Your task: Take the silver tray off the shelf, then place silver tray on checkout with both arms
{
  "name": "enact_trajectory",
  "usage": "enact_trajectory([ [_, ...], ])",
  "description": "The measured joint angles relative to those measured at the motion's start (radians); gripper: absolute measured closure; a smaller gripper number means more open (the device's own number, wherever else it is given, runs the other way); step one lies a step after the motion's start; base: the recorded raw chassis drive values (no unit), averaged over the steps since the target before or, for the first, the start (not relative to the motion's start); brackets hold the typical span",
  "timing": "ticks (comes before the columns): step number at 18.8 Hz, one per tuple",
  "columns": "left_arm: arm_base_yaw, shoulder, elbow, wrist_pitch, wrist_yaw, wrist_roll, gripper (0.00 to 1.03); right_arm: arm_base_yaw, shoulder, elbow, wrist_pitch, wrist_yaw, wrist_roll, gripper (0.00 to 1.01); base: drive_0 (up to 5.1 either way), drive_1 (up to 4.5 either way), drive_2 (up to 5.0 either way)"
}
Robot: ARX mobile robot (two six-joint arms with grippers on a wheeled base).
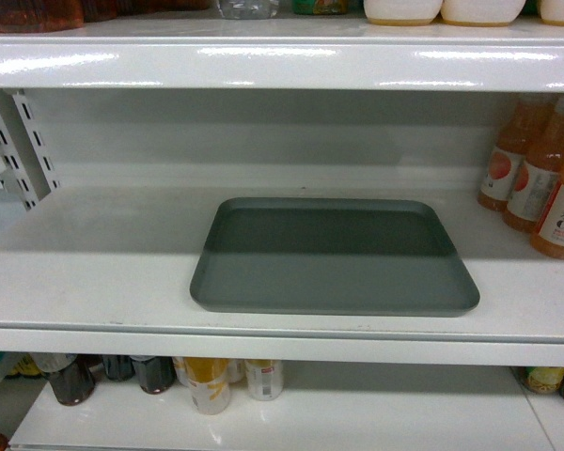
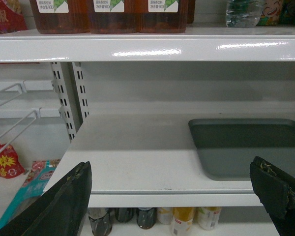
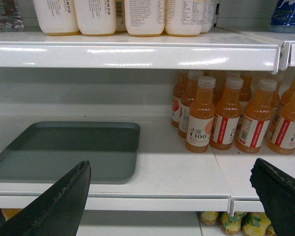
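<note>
Tray [image 1: 334, 256]: flat, dark grey-green, rounded corners, low rim; lies centre frame in the head view on the white shelf [image 1: 94, 282], its rear half in shadow. Left gripper [image 2: 172, 196] and right gripper [image 3: 169, 196]: fingers spread wide apart at the lower corners of each wrist view, level with the shelf lip, short of the tray. Neither arm appears in the head view. Orange bottles [image 3: 226, 115] stand right of the tray.
</note>
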Motion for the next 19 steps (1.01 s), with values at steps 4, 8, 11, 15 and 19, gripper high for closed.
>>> enact_trajectory([
  [4,0.000,0.000,0.000,0.000,0.000,0.000,0.05,0.000,0.000,0.000,0.000,0.000,0.000,0.03,0.0,0.00,0.0],
  [8,0.000,0.000,0.000,0.000,0.000,0.000,0.05,0.000,0.000,0.000,0.000,0.000,0.000,0.03,0.0,0.00,0.0],
  [11,0.000,0.000,0.000,0.000,0.000,0.000,0.05,0.000,0.000,0.000,0.000,0.000,0.000,0.03,0.0,0.00,0.0],
  [15,0.000,0.000,0.000,0.000,0.000,0.000,0.05,0.000,0.000,0.000,0.000,0.000,0.000,0.03,0.0,0.00,0.0],
  [19,0.000,0.000,0.000,0.000,0.000,0.000,0.05,0.000,0.000,0.000,0.000,0.000,0.000,0.03,0.0,0.00,0.0],
])
